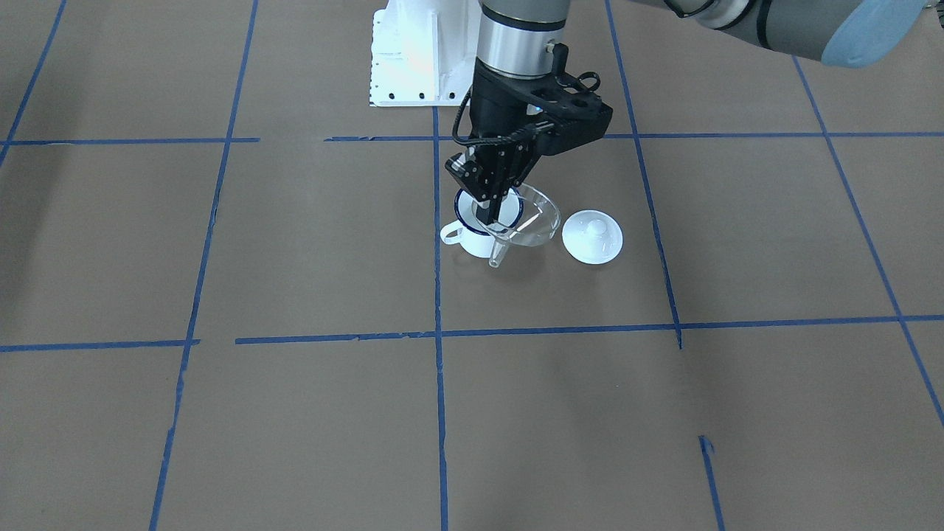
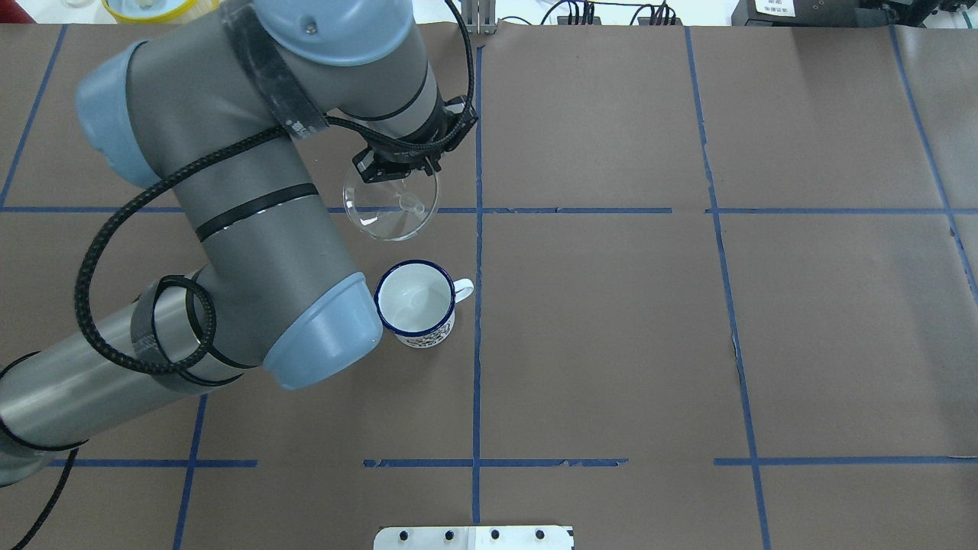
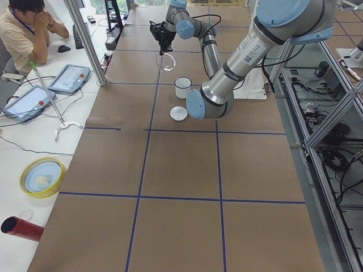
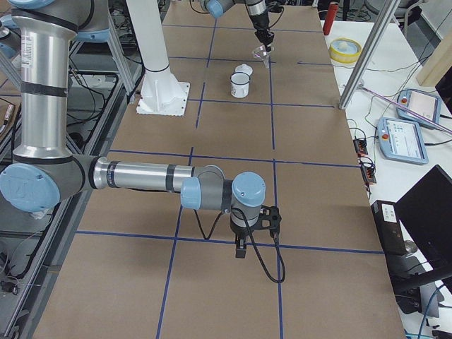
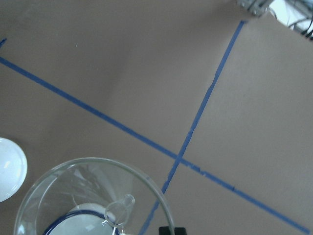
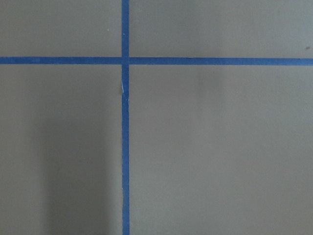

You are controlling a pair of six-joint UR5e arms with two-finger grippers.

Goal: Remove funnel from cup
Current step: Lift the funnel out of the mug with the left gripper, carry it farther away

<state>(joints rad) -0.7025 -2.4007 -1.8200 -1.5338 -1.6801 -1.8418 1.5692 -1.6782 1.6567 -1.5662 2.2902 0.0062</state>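
Observation:
My left gripper [image 2: 397, 169] is shut on the rim of the clear funnel [image 2: 390, 206] and holds it tilted in the air, spout free, out of the cup and just beyond it. The gripper [image 1: 493, 216] and funnel [image 1: 532, 221] also show in the front-facing view. The white mug with the dark blue rim [image 2: 416, 305] stands upright on the table with nothing in it. In the left wrist view the funnel [image 5: 73, 196] fills the lower left. My right gripper [image 4: 240, 248] hangs over bare table far from them, and it is open.
A white domed lid [image 1: 592, 237] lies on the table beside the cup. The white robot base plate [image 1: 413, 59] is behind them. An operator [image 3: 22, 28] sits at a side desk with tablets. A yellow bowl [image 3: 42, 177] stands off the table.

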